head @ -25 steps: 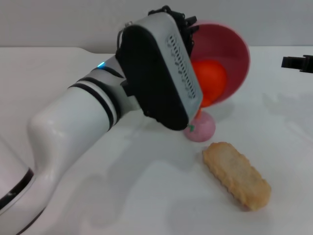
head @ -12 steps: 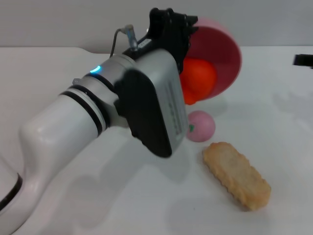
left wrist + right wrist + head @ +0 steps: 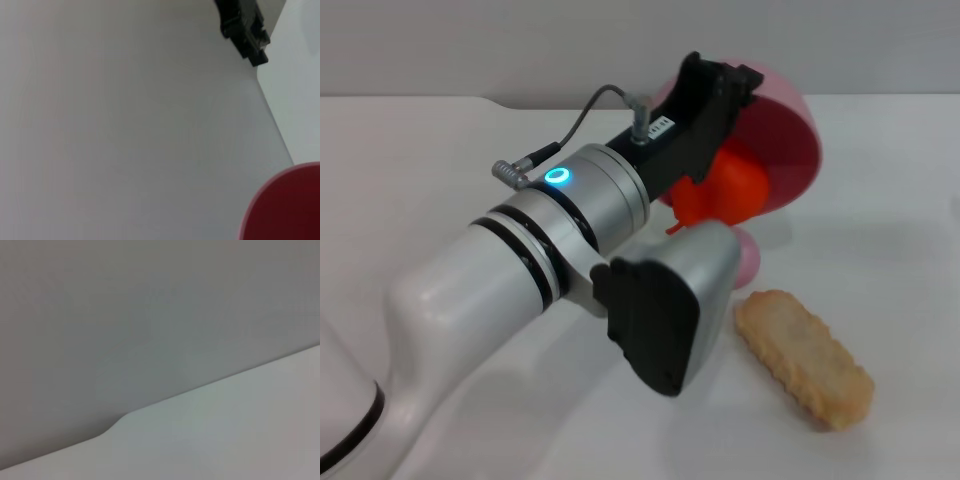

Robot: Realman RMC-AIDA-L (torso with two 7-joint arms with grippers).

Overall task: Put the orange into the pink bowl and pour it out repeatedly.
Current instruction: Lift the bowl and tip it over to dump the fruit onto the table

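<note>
My left gripper (image 3: 725,82) is shut on the upper rim of the pink bowl (image 3: 787,135) and holds it raised above the table, tipped on its side with the mouth facing me. The orange (image 3: 735,190) lies inside, against the bowl's lower rim, partly hidden by the black gripper body. In the left wrist view only an edge of the pink bowl (image 3: 287,205) shows. The right gripper (image 3: 244,27) appears far off as a dark shape in that view and is outside the head view.
A small pink ball (image 3: 749,256) sits on the white table (image 3: 880,260) just below the bowl, half hidden by my left arm. A long beige biscuit-like bun (image 3: 804,356) lies at the front right.
My left wrist has rolled over, tipping the bowl further, and the orange has slid down toward the lower rim. The right gripper has left the head view's right edge.
</note>
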